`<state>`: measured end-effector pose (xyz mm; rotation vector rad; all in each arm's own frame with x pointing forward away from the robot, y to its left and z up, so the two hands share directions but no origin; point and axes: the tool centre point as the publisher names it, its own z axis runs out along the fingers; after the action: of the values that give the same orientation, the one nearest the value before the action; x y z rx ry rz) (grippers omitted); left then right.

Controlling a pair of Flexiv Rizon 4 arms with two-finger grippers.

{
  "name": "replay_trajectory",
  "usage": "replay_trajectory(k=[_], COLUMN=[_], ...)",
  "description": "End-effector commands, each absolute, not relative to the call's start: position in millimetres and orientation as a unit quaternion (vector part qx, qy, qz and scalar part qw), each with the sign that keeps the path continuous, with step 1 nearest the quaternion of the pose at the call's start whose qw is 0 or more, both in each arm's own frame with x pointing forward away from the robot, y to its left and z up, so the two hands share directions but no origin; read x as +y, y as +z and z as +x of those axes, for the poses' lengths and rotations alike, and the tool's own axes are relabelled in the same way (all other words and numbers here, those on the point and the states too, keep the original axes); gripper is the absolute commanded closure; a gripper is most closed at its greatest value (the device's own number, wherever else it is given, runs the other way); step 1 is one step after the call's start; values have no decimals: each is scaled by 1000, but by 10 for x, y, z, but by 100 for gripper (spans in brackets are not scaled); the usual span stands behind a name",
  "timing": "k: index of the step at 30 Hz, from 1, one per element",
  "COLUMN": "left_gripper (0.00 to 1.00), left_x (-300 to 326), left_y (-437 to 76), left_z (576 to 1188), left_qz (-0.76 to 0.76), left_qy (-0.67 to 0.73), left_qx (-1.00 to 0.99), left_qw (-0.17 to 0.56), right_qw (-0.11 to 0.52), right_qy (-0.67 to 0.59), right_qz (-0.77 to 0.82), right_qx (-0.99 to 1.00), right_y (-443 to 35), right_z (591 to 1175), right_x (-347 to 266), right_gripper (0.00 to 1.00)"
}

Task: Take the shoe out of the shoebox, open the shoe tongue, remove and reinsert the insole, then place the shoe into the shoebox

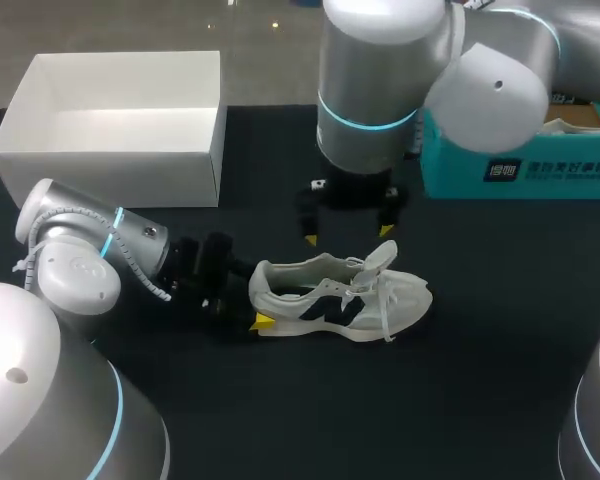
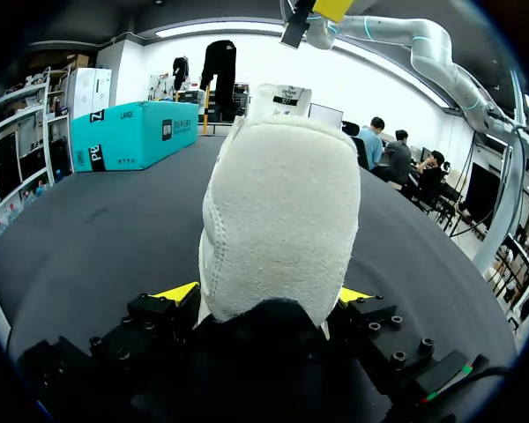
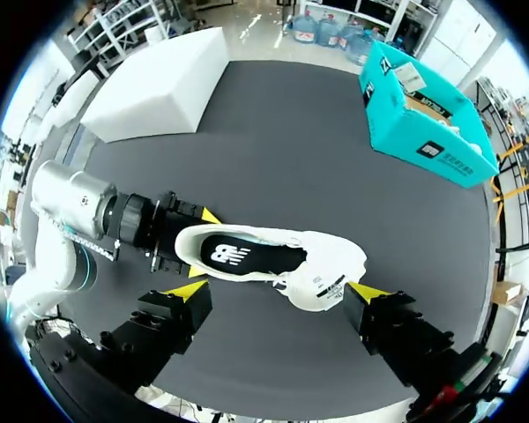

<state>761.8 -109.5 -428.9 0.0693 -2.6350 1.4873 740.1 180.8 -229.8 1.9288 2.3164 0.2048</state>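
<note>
Head view: fixed, high behind the robot, looking down on the table (image 1: pixel 380 420).
Left wrist view: low, level, close against the heel of the shoe (image 2: pixel 278 220).
Right wrist view: above, facing down.
Shared by all: shoe, 5 o'clock of head-view centre.

Shoes: two, a pale one partly visible in the teal shoebox and a white shoe (image 1: pixel 340 295) with dark side markings. Insoles: one, the insole (image 3: pixel 247 257) lying inside it. Boxes: two, an open white shoebox (image 1: pixel 120 125) at the far left corner of the table (image 1: pixel 460 400) and a teal shoebox (image 1: pixel 520 165) at its far right edge. Grippers: two, the left gripper (image 2: pixel 264 295) and the right gripper (image 1: pixel 348 235).
</note>
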Motion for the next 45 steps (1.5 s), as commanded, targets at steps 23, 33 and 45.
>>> replay_trajectory(k=[23,33,45], left_gripper=[100,100,100], left_x=[-1082,-1082,-1082], left_y=[-4322,-4322,-4322], left_z=[7592,7592,7592], left_qz=[23,23,23], left_qy=[489,489,489], left_qx=[-870,-870,-870], left_qw=[57,57,57], right_qw=[-36,16,5], right_qy=[78,13,0], right_qz=[265,168,171], right_qx=[960,986,985], right_y=[-2464,-2393,-2502], right_z=[7454,7560,7593], right_x=[2159,2142,2111], right_gripper=[0,78,100])
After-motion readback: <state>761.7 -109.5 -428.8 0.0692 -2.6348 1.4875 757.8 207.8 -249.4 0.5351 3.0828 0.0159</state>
